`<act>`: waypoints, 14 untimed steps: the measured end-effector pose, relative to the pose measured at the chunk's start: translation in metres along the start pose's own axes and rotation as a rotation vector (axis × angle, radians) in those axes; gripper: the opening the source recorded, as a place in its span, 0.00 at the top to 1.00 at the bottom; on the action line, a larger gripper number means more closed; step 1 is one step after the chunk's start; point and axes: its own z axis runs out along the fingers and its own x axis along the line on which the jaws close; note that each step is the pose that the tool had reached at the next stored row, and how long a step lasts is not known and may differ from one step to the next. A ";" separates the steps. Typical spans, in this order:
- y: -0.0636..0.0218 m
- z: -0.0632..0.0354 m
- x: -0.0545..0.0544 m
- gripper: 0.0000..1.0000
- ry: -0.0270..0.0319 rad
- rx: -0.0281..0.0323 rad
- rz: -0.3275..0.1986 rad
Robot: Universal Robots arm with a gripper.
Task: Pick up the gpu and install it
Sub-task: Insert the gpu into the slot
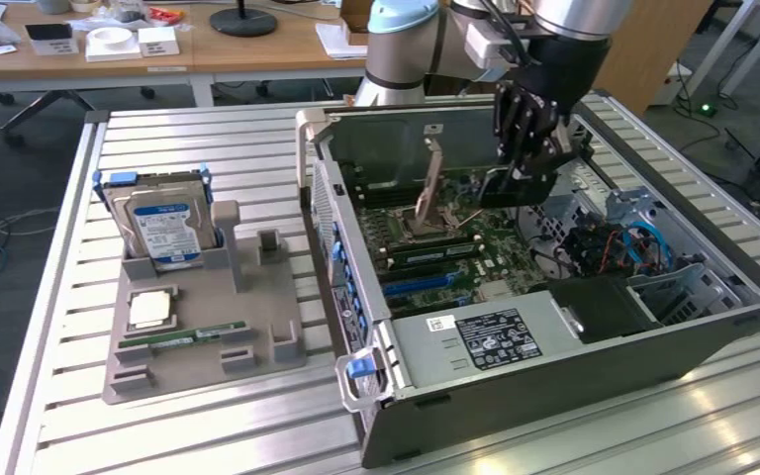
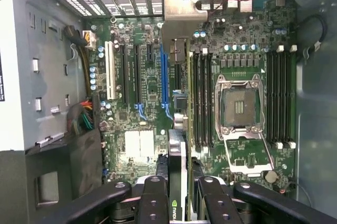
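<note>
Picking up is done. The black jaws are clamped narrowly on the thin, flat, dark gpu (image 2: 178, 150), which hangs edge-on inside the open grey metal computer case (image 1: 697, 327), over the case's green motherboard (image 2: 147, 77). The card's silvery bracket (image 2: 179, 16) faces the case's slotted rear wall. Its edge runs just beside the long blue slot (image 2: 164, 77). It does not look seated, so installation remains.

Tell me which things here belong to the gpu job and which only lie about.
Job: gpu, held in the gripper; motherboard; open computer case.
Lying about: hard drive, memory stick, grey holder tray beside the case.
</note>
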 end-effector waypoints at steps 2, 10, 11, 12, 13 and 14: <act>0.0016 0.0024 0.000 0.73 0.0001 -0.0001 -0.001; 0.0084 0.0132 0.001 0.73 0.0000 0.0009 -0.007; 0.0092 0.0145 0.001 0.73 -0.0001 0.0009 -0.008; 0.0101 0.0157 0.001 0.73 0.0000 0.0010 -0.008; 0.0110 0.0171 0.001 0.73 0.0000 0.0011 -0.009; 0.0119 0.0184 0.001 0.73 0.0000 0.0011 -0.010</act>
